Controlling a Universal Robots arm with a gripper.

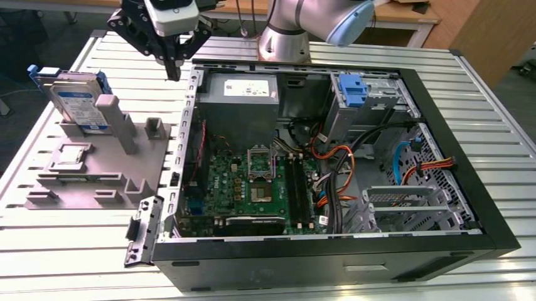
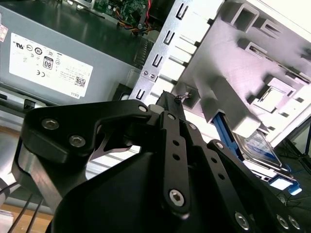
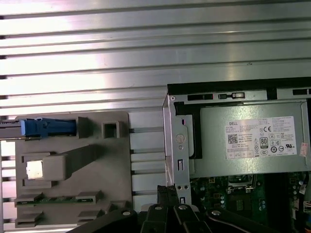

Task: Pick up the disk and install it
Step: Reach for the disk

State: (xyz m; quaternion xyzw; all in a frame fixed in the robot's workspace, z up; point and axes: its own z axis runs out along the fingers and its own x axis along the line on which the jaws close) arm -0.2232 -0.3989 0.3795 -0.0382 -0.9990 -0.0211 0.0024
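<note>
Exterior view. Student: where is the disk (image 1: 75, 103)?

Legend: It stands on edge in a grey fixture (image 1: 109, 175), near the far corner of the worktop (image 1: 67, 263) on the exterior view's left. A blue carrier bracket frames the silver drive, and the white-and-blue label faces the worktop's near edge. In the first wrist view the disk (image 3: 48, 127) appears edge-on as a blue strip at one corner of the fixture. In the second wrist view the disk (image 2: 260, 145) lies partly behind a fixture post.

Student: and the gripper (image 1: 173, 72)?

Legend: It hangs above the strip of worktop between the fixture and the open computer case (image 1: 494, 232), apart from the disk and just outside the case wall. Its fingertips are pressed together with nothing between them. The first wrist view shows the gripper (image 3: 167, 190) the same way, as does the second wrist view of the gripper (image 2: 172, 97).

Student: what lies inside the case?

Legend: A grey power supply (image 1: 243, 91) fills the far corner nearest the gripper. A second blue carrier (image 1: 356, 91) sits along the far wall, and a green motherboard (image 1: 243, 188) covers the floor
</note>
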